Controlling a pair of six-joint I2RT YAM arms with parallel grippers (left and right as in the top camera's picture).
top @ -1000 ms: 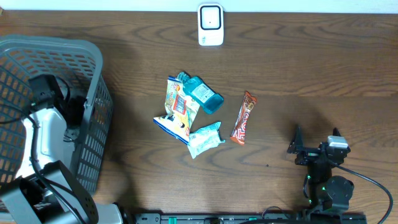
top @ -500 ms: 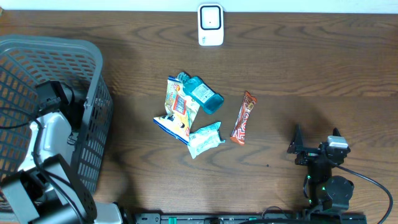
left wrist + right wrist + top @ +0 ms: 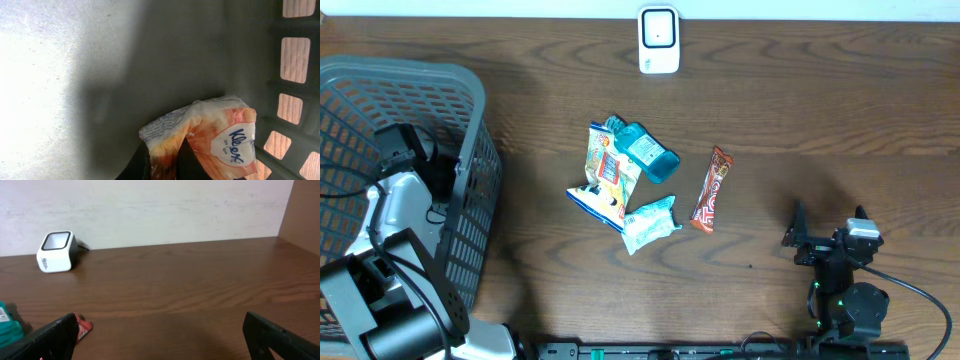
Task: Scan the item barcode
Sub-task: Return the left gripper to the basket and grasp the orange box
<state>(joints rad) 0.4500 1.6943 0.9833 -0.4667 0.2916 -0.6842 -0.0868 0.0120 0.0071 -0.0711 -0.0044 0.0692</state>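
My left gripper (image 3: 162,161) is down inside the grey basket (image 3: 472,120). It is shut on one end of an orange and white Kleenex tissue pack (image 3: 220,135) that lies on the basket floor by the slotted wall (image 3: 270,75). In the overhead view the left arm (image 3: 398,190) hides the pack. The white barcode scanner (image 3: 659,40) stands at the far edge of the table, also in the right wrist view as the scanner (image 3: 56,252). My right gripper (image 3: 828,228) is held above the table at the front right, open and holding nothing (image 3: 160,325).
Mid-table lie a teal bottle (image 3: 650,150), a colourful snack packet (image 3: 607,175), a pale green packet (image 3: 650,222) and a red-brown chocolate bar (image 3: 712,190). The bar's red end (image 3: 84,326) shows by my right gripper's left finger.
My left gripper has shut on the tissue pack. The left arm has shifted slightly inside the basket. The right arm has not moved.
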